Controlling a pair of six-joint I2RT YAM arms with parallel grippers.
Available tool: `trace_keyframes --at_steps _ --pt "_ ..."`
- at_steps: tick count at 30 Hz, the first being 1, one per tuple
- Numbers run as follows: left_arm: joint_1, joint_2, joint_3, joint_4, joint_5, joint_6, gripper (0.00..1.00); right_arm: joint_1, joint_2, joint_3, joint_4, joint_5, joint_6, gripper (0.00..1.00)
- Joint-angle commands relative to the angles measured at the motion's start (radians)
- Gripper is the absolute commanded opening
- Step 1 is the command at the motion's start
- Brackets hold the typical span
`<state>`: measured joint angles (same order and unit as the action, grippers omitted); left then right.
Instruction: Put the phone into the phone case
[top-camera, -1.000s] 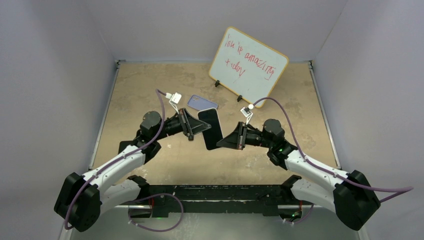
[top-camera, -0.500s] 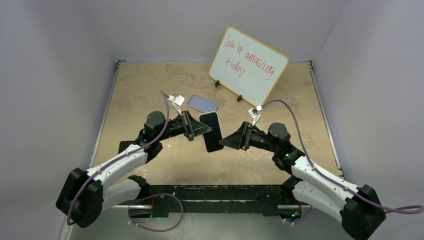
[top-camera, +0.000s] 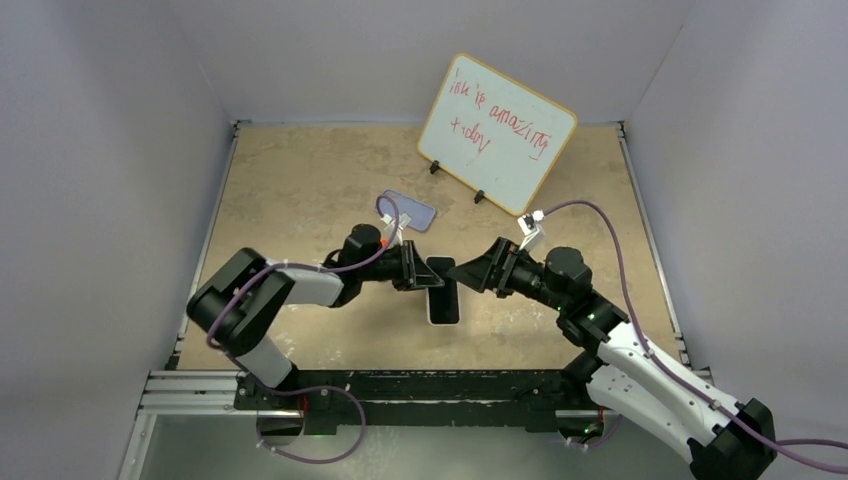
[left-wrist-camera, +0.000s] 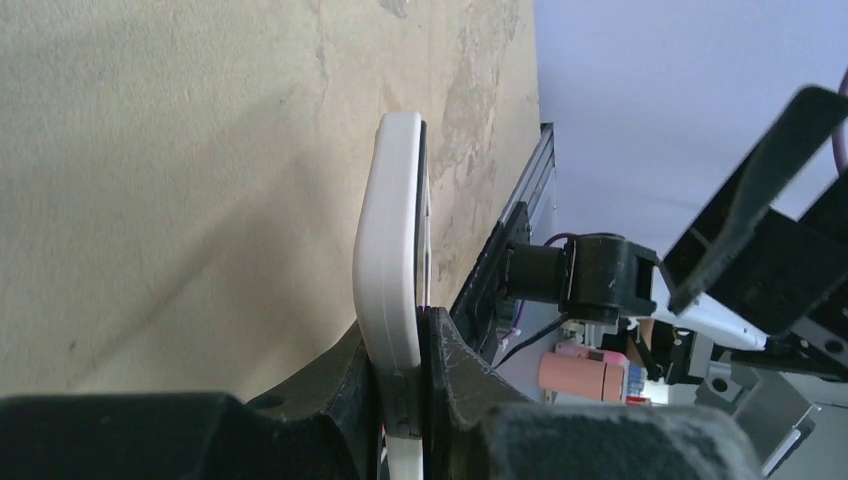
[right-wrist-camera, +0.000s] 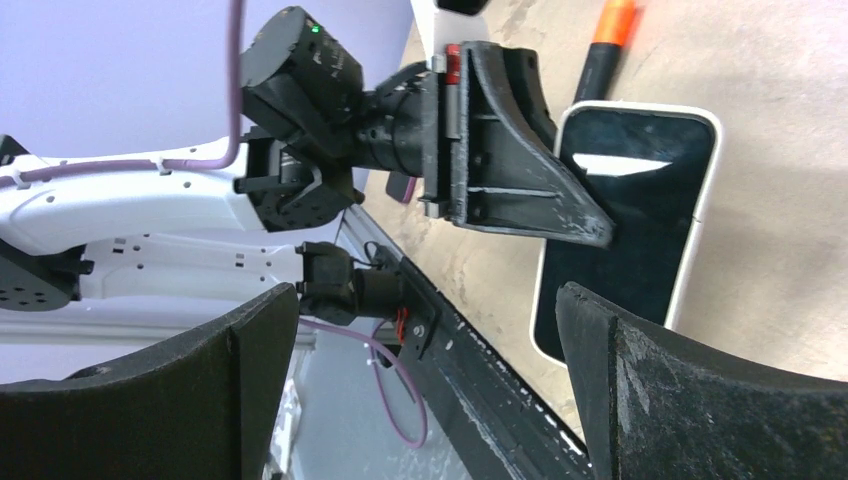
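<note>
I see left gripper (left-wrist-camera: 404, 388) clamped on phone (top-camera: 443, 298) mid-bench. Right gripper (top-camera: 463, 272) spread wide, just beside. Phone case (top-camera: 408, 209) toward far edge. Whiteboard (top-camera: 497, 133) red scrawl: "amazing", "today".

Bare table (top-camera: 290, 190) left of phone case (top-camera: 407, 210)

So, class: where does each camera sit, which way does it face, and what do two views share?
Top external: above and behind both arms, looking down at them.
Left wrist: looks along the left tool, shut on the edge-on phone.
Right wrist: looks between fingers of the open right tool at the left tool.
All share the phone.
</note>
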<state>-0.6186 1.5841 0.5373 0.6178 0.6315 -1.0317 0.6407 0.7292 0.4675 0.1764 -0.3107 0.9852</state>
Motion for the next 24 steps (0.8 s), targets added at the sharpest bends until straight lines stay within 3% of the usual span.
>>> trace_keyframes --at_steps 1,5,12,19,24 --pt "-0.014 0.133 0.122 0.267 0.045 -0.09 0.0 -0.001 -0.03 0.049 -0.078 0.092 -0.037 0.99" --pt "-0.019 0.24 0.19 0.266 0.04 -0.093 0.04 -0.001 -0.032 0.048 -0.087 0.101 -0.036 0.99" --pt "-0.017 0.279 0.236 0.056 -0.016 0.037 0.33 -0.002 -0.003 0.059 -0.09 0.098 -0.051 0.99" --pt "0.011 0.253 0.264 -0.151 -0.05 0.11 0.41 -0.001 0.003 0.041 -0.097 0.122 -0.042 0.98" --pt "0.03 0.143 0.296 -0.386 -0.17 0.215 0.47 -0.001 0.052 0.037 -0.142 0.127 -0.04 0.91"
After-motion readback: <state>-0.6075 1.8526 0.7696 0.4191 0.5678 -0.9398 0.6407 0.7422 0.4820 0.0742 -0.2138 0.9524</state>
